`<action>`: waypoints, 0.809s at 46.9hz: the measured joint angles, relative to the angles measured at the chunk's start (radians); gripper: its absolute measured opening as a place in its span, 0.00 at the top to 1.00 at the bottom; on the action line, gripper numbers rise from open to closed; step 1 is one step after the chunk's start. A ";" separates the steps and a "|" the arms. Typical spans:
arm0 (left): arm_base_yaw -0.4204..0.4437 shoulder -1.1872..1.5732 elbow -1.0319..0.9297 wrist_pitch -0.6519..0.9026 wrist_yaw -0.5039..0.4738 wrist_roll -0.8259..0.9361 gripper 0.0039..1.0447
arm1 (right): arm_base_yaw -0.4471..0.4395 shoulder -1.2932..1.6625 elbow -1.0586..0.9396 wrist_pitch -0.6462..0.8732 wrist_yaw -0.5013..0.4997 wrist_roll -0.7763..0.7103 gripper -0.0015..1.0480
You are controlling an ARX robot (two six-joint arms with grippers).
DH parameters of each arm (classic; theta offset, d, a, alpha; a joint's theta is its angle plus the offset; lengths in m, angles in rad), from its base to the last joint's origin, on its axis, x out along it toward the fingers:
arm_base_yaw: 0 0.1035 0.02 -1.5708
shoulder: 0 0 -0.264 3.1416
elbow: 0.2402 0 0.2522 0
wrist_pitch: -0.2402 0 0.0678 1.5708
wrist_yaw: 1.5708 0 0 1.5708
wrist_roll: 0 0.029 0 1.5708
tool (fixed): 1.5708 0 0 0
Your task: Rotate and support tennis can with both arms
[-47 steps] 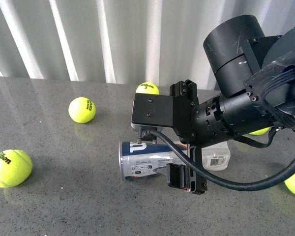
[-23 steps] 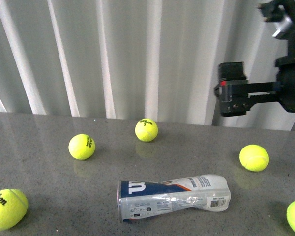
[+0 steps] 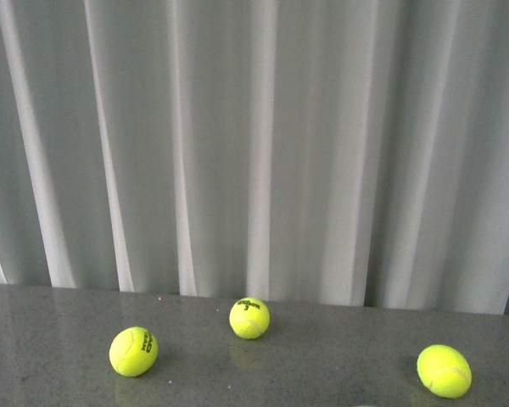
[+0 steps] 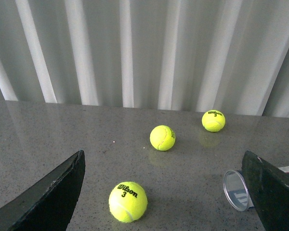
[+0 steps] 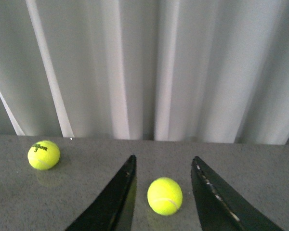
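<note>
The tennis can [image 4: 237,190] lies on its side on the grey table [image 4: 48,130]. Only its round silvery rim and a bit of blue label show in the left wrist view, close by one jaw. It is out of the front view. My left gripper [image 4: 164,155] is open wide and empty above the table, with a Wilson ball [image 4: 127,201] between its jaws' lines. My right gripper [image 5: 164,158] is open and empty, with a yellow ball [image 5: 164,196] on the table beyond and between its jaws. Neither arm shows in the front view.
Three yellow tennis balls [image 3: 133,351] [image 3: 249,318] [image 3: 444,370] lie on the table in the front view. Two more balls [image 4: 162,138] [image 4: 213,120] lie past the left gripper. Another ball [image 5: 44,154] lies off to the side of the right gripper. A white pleated curtain [image 3: 254,144] closes the back.
The front view has swung upward: the can has dropped out past its bottom edge and the balls sit lower. The right arm, over the can a second ago, has lifted away and left the view.
</note>
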State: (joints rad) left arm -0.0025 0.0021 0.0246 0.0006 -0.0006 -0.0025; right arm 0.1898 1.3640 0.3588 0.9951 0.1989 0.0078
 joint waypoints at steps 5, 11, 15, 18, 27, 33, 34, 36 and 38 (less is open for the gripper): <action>0.000 0.000 0.000 0.000 0.000 0.000 0.06 | -0.029 -0.087 -0.088 -0.003 -0.048 -0.004 0.91; 0.000 0.000 0.000 0.000 0.000 0.000 0.06 | -0.057 -0.176 -0.151 -0.025 -0.072 -0.008 0.97; 0.000 0.000 0.000 0.000 0.000 0.000 0.06 | -0.074 -0.223 -0.183 -0.044 -0.083 -0.008 0.97; 0.000 0.000 0.000 0.000 0.000 0.000 0.06 | -0.085 -0.265 -0.208 -0.064 -0.093 -0.008 0.97; 0.000 0.000 0.000 0.000 0.000 0.000 0.06 | -0.142 -0.347 -0.295 -0.062 -0.177 -0.008 0.97; 0.000 0.000 0.000 0.000 0.000 0.000 0.06 | -0.187 -0.487 -0.327 -0.167 -0.194 -0.008 0.97; 0.000 0.000 0.000 0.000 0.000 0.000 0.06 | -0.187 -0.504 -0.329 -0.180 -0.195 -0.008 0.97; 0.000 0.000 0.000 0.000 0.000 0.000 0.06 | -0.187 -0.551 -0.337 -0.221 -0.198 -0.008 0.97; 0.000 0.000 0.000 0.000 0.000 0.000 0.06 | -0.187 -0.581 -0.341 -0.248 -0.198 -0.008 0.97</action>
State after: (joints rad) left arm -0.0025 0.0021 0.0246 0.0006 -0.0006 -0.0025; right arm 0.0025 0.7826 0.0177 0.7467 0.0013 0.0002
